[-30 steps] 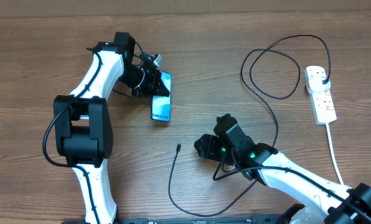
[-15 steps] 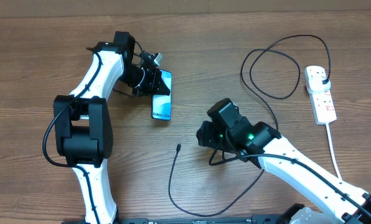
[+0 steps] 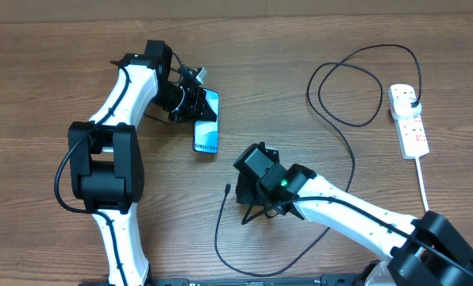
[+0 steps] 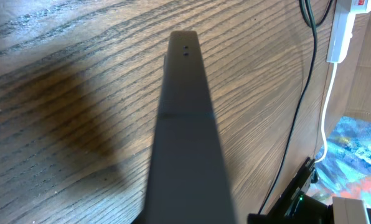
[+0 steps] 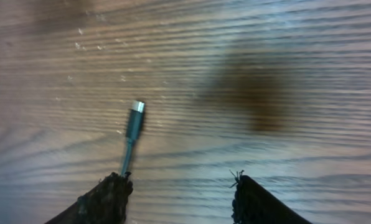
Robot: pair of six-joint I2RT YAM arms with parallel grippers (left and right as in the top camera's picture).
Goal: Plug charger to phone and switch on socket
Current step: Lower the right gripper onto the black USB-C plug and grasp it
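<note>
The phone (image 3: pixel 207 127), light blue screen up, is held above the wooden table with its far end between the fingers of my left gripper (image 3: pixel 192 109), which is shut on it. In the left wrist view the phone (image 4: pixel 185 124) runs away from the camera, edge-on. The charger is a thin black cable (image 3: pixel 219 234) with its connector tip (image 3: pixel 228 189) free on the table and its black plug (image 3: pixel 412 98) in the socket (image 3: pixel 409 127). My right gripper (image 3: pixel 241 189) is open just right of the tip. In the right wrist view the tip (image 5: pixel 136 116) lies just ahead of the left finger of my right gripper (image 5: pixel 180 183).
The cable makes a wide loop (image 3: pixel 348 87) between the right arm and the power strip. The strip's thick white cord (image 3: pixel 428 199) runs toward the table's front right. The strip (image 4: pixel 347 25) and cable (image 4: pixel 304 93) also show in the left wrist view.
My right arm has moved left across the table, bringing its open gripper close to the connector tip. The left arm and phone have not moved.
</note>
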